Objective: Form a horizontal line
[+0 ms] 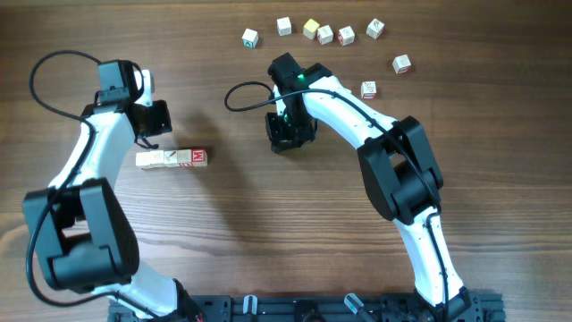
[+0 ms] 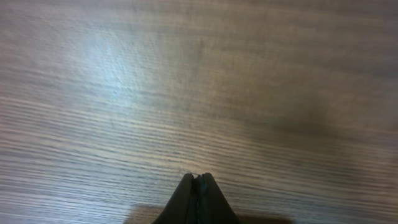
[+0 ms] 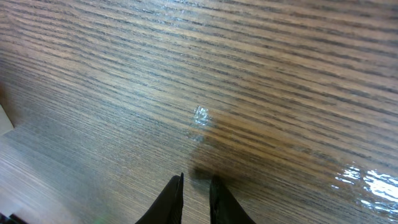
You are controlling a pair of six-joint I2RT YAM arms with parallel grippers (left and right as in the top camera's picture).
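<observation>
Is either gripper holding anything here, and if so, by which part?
Nothing is held. The left gripper is shut with nothing between its fingers; the right gripper stands narrowly open, with only the table showing in the gap.

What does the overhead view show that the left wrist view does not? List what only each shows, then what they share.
Only overhead: the horizontal line of letter cubes, a red M at its right end, and eight loose cubes scattered towards the far side. Only left wrist: the left fingers pressed shut, seen close up. Both: the bare wooden table.
</observation>
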